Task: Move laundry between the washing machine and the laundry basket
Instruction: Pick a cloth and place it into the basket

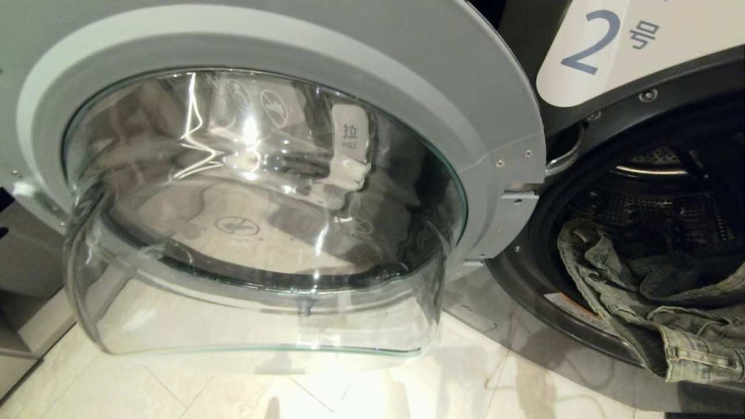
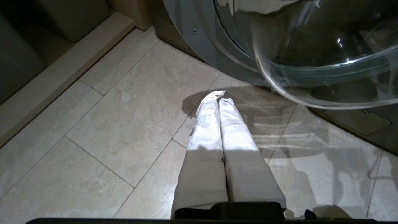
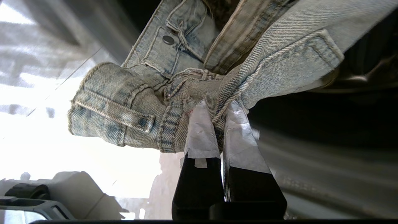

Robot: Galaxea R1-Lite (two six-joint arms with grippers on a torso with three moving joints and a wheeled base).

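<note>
The washing machine (image 1: 515, 343), with a white label bearing a 2 (image 1: 593, 43), stands with its round glass door (image 1: 407, 70) swung wide open to the left. A faded denim garment (image 1: 657, 314) lies in the drum (image 1: 657, 198) and hangs over its front rim. In the right wrist view my right gripper (image 3: 217, 107) is shut on a bunched fold of that denim garment (image 3: 130, 102) at the drum mouth. My left gripper (image 2: 218, 97) is shut and empty, low over the floor tiles beside the door's glass bowl (image 2: 326, 56). The laundry basket is out of view.
The open door's bulging glass (image 1: 262, 262) fills the left and middle of the head view and juts out over pale floor tiles (image 1: 349, 390). A low ledge (image 2: 62, 74) runs along the floor to the left. Part of my own body (image 3: 71, 193) shows below the right wrist.
</note>
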